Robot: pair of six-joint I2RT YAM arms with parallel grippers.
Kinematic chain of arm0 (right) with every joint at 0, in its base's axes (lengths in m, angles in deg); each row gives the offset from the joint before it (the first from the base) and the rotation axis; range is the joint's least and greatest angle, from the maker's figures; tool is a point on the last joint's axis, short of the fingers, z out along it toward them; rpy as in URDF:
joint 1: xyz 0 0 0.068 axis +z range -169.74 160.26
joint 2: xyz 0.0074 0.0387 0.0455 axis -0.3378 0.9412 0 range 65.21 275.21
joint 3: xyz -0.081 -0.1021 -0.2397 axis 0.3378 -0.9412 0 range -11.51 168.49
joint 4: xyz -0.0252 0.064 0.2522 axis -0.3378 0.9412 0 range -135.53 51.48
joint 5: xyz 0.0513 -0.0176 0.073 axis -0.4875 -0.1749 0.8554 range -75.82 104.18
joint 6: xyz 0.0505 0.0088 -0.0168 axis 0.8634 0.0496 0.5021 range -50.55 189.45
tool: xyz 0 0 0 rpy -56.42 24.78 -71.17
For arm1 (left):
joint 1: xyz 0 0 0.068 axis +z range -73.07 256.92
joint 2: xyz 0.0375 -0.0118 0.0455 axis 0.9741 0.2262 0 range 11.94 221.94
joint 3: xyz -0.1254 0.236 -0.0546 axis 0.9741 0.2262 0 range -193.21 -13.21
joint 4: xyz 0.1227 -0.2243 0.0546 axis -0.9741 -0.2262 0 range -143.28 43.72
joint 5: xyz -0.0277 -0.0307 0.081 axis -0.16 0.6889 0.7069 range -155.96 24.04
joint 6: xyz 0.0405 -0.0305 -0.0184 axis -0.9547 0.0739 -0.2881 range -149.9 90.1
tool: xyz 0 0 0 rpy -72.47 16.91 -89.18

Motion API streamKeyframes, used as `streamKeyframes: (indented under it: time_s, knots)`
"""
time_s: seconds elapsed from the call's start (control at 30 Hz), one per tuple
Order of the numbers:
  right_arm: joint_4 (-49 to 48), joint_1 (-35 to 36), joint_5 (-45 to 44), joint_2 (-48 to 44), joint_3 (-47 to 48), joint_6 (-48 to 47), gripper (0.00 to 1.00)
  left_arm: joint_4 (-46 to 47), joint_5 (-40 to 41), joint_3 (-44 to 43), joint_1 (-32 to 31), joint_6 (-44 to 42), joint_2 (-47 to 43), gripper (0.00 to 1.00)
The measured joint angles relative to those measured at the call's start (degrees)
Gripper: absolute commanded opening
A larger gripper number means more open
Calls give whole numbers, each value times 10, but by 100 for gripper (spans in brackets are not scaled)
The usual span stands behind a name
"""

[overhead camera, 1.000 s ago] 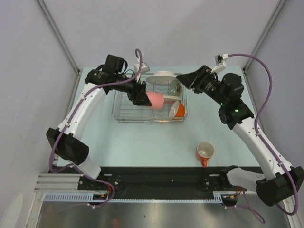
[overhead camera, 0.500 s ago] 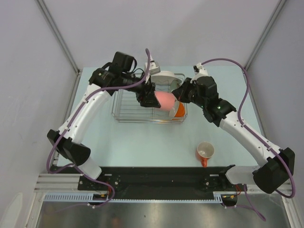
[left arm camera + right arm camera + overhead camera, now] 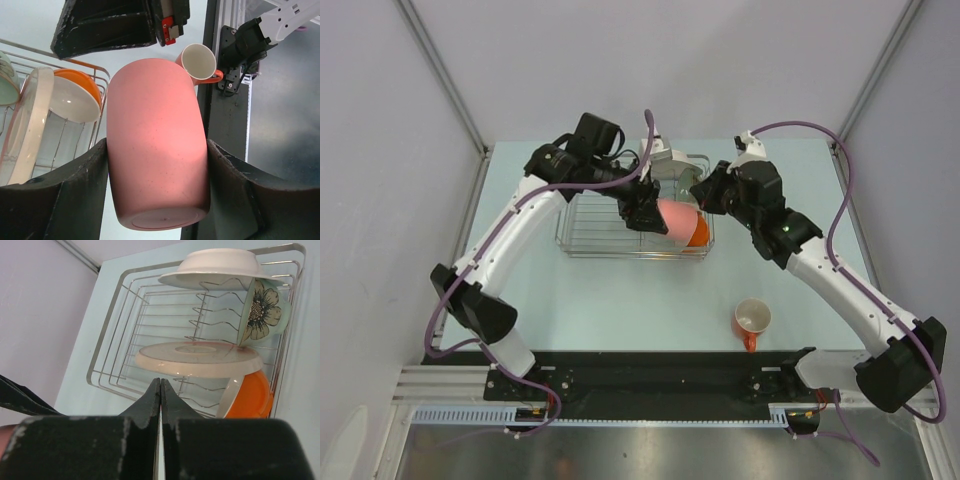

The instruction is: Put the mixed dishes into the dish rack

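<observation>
Gripping the pink handleless cup [image 3: 150, 100] by its slippery, breakable-looking sides, the left claw [image 3: 156, 147] hangs over the silver wire dish rack [image 3: 582, 232]. The right claw [image 3: 160, 384] is closed, empty.

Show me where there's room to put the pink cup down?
The dish rack's left half is bare wire, between its left rim and the cream plate. The table in front, left of the orange mug, is bare. The rack's right end is crowded with the white plate and orange bowl.

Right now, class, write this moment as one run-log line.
left gripper: holds cup over rack | right gripper: shut, empty, beside rack | mug: on table, not yet loaded
</observation>
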Motion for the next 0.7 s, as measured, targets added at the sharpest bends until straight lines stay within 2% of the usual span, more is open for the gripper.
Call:
streamKeyframes:
  time_s: [0.7]
  knots:
    - [-5,45,-24,-4,-3,-9,0,21,25,4,-10,19,22,0]
